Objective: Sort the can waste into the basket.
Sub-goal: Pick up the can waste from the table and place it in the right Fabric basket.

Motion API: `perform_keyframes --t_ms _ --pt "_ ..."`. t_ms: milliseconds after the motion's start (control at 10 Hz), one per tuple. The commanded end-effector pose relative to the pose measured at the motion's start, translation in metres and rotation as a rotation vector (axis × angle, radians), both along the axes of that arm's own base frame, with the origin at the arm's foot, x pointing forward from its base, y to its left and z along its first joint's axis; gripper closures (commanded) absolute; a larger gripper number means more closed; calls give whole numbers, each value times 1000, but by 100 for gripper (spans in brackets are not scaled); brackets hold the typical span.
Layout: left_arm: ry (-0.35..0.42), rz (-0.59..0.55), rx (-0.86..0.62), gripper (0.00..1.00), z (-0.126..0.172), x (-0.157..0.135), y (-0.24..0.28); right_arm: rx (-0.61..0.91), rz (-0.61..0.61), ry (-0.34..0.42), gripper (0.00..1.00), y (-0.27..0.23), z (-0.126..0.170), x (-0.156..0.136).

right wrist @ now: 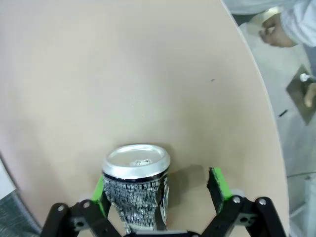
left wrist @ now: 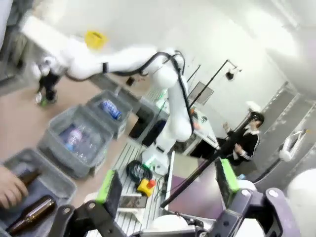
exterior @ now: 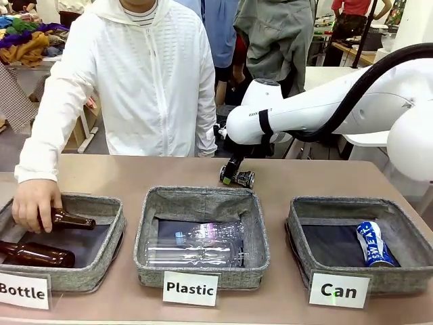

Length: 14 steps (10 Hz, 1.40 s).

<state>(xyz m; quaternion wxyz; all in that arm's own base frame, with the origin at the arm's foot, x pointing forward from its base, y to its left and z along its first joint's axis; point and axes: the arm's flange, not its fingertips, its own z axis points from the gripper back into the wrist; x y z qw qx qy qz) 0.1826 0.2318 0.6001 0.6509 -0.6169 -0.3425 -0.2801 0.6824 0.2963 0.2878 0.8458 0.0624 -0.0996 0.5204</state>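
Crushed can (right wrist: 137, 185) lies between right gripper's (right wrist: 160, 190) wide-open fingers, touching 1 pad, gap at the other, nothing gripped yet.

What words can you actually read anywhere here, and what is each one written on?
"Bottle": white sign on the left basket.
"Plastic": white sign on the middle basket.
"Can": white sign on the right basket.
"SWEAT": blue and white can lying in that basket.
Crushed can between the right gripper's fingers: black-and-white print, too small to read.
Right arm's grey lettering: too small to read.
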Motion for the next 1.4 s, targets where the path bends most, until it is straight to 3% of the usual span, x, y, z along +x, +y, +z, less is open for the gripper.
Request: perform_keyframes --t_ms 0,500,600,700,800,1000,1100,1300 --pt "-55 -12 -55 0 27 -8 34 -21 -27 11 0 4 2 7" --pt "-34 -21 -18 0 21 0 23 -20 -43 16 0 5 2 7" --pt "-27 -43 -11 0 21 3 17 -24 -42 23 57 5 3 8" --pt "-12 -59 13 0 16 7 7 -25 -40 25 57 5 3 8" --pt "13 -91 37 0 7 9 -6 -30 -39 22 100 4 3 7" --pt "96 -185 156 0 -22 22 -49 -42 -52 6 100 -4 9 4" --pt "133 -226 229 0 -39 27 -72 -49 -61 -13 83 -8 14 1" --pt "198 -301 372 0 -77 32 -111 -63 -55 -29 100 -23 30 -10"
